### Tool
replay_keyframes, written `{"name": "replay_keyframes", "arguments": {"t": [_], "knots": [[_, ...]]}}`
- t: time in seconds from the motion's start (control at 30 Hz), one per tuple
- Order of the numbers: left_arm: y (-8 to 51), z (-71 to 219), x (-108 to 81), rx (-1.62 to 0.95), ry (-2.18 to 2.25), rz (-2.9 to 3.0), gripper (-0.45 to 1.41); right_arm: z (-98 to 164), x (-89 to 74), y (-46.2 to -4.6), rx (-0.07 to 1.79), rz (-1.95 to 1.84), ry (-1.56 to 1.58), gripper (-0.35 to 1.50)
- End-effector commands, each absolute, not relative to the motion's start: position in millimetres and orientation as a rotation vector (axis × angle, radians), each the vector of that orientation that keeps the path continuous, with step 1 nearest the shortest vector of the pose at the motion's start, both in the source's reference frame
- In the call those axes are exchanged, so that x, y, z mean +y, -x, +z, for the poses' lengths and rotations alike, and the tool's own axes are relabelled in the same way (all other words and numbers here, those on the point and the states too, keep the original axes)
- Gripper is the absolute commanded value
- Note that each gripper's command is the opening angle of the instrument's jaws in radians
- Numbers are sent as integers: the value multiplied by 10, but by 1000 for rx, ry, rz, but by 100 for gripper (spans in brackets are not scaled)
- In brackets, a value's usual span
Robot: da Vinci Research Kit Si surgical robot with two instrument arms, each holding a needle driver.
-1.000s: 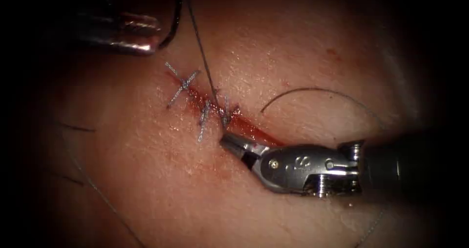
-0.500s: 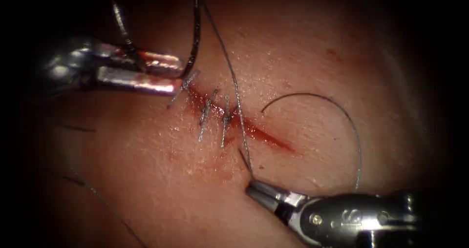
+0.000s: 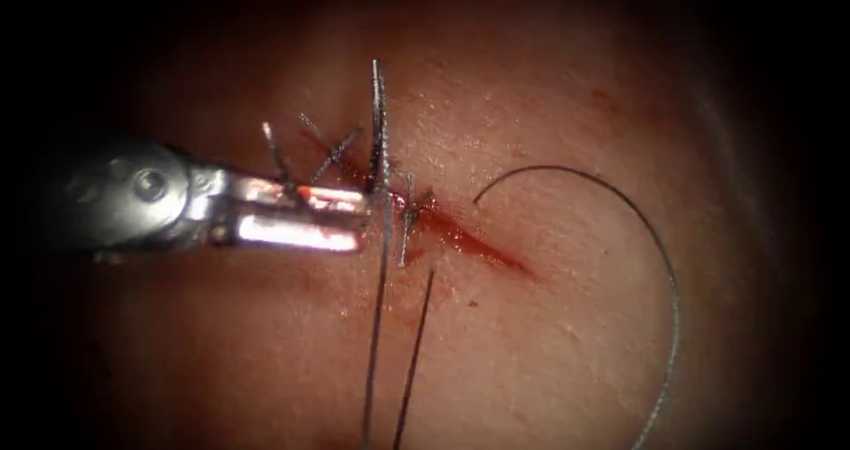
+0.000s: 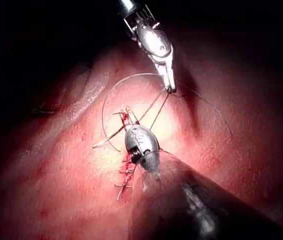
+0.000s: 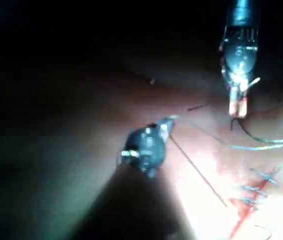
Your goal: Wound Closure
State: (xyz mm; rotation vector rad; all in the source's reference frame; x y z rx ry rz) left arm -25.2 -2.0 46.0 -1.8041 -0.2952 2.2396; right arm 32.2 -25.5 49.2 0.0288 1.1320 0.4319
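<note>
My left tool (image 3: 363, 218) reaches in from the left, its jaws shut on the curved needle (image 3: 379, 122) near mid-curve, right over the cut (image 3: 469, 237). The needle stands clear of the tissue (image 3: 549, 344), both ends pointing up. Two taut strands of thread (image 3: 372, 344) run straight down, one from the needle's right end and one from the skin just below the cut. In the left wrist view they meet at the tip of my right tool (image 4: 170, 89), which looks shut on the thread. The right wrist view shows that tool (image 5: 167, 122) with one strand leading off its tip.
A loose loop of thread (image 3: 651, 228) lies on the tissue right of the cut. Several tied stitches with short cut ends (image 3: 332, 153) cross the cut's upper left part. Red fluid fills the unstitched lower right part.
The left tool has carried the needle right and down, over the stitches. The right tool has drawn back downward out of the endoscope view, pulling the thread straight toward the bottom edge.
</note>
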Motion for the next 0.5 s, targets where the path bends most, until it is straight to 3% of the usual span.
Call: {"name": "replay_keyframes", "arguments": {"t": [0.03,0.33,0.5], "knots": [[248,462,-15,-271,1797,2225,-45,513,-254,-322,1112,440,-1,98],[223,450,1,-209,1767,2215,-45,574,-231,-291,1024,457,63,99],[227,450,-2,-218,1777,2211,-45,617,-226,-300,976,446,75,98]]}}
